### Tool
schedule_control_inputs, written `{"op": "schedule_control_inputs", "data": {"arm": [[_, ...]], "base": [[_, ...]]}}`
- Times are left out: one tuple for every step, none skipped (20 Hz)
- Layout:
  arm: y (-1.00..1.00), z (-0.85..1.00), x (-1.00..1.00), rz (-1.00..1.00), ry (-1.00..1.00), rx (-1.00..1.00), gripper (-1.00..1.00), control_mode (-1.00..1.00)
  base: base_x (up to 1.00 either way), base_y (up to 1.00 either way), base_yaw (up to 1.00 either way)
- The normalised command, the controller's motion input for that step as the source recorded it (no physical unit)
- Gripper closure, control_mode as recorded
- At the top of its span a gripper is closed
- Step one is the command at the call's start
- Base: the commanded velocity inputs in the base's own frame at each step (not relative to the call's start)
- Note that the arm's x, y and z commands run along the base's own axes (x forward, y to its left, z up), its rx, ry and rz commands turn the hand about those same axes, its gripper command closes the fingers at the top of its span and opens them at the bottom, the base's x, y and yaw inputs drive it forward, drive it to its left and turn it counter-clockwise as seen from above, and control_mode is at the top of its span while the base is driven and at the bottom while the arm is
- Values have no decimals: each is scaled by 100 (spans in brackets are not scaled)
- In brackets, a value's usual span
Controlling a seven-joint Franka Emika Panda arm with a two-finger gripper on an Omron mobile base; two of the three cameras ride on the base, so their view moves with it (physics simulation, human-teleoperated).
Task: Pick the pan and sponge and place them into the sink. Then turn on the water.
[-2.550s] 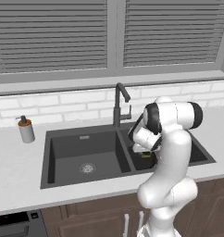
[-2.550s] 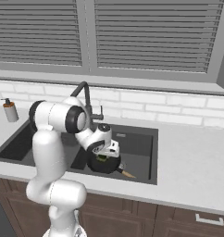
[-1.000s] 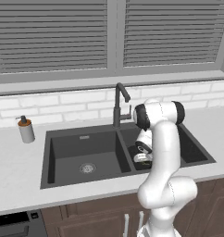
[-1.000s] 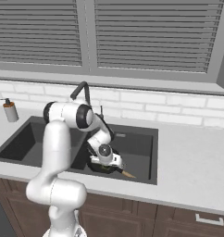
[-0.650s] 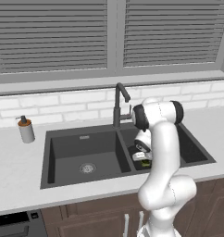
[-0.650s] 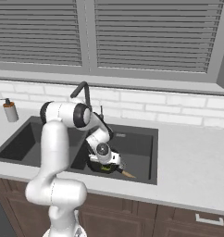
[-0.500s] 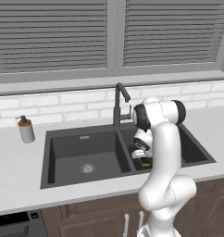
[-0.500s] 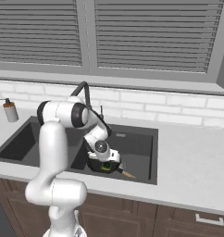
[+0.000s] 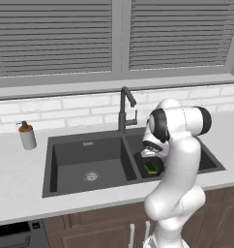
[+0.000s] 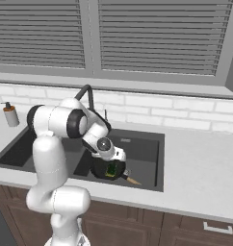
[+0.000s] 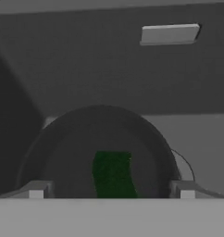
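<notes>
Left base view: the arm bends over the sink (image 9: 90,145), hiding most of the right basin; the green sponge (image 9: 152,168) peeks out below the hand. Right base view: the sponge (image 10: 110,170) lies in the black pan (image 10: 101,169), handle partly hidden. Hand view: the gripper (image 11: 111,190) stands spread wide above the sponge (image 11: 113,174), apart from it.

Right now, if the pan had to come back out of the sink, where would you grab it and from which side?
Probably by its thin straight handle, from above. It sticks out from the pan toward the sink's front right, while the round body is wide and has the sponge lying in it. The open gripper hangs right over it.
</notes>
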Motion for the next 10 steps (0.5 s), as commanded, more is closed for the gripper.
{"op": "schedule_control_inputs", "data": {"arm": [[-53,68,-15,0,-5,8,-100,-100],[-51,63,-14,0,-6,8,-100,-100],[-43,61,-9,0,-9,8,-100,-100],[-30,63,-4,0,-10,7,-100,-100],[-19,61,0,0,-12,7,-100,-100],[-16,62,0,0,-10,7,-100,-100],[-5,63,0,0,-12,8,-100,-100],[-1,67,0,0,-10,9,-100,-100],[-3,73,0,0,-7,9,-100,-100],[-3,74,-1,0,-6,8,-100,-100]], "base": [[0,0,0],[0,0,0],[0,0,0],[0,0,0],[0,0,0],[0,0,0],[0,0,0],[0,0,0],[0,0,0],[0,0,0]]}}
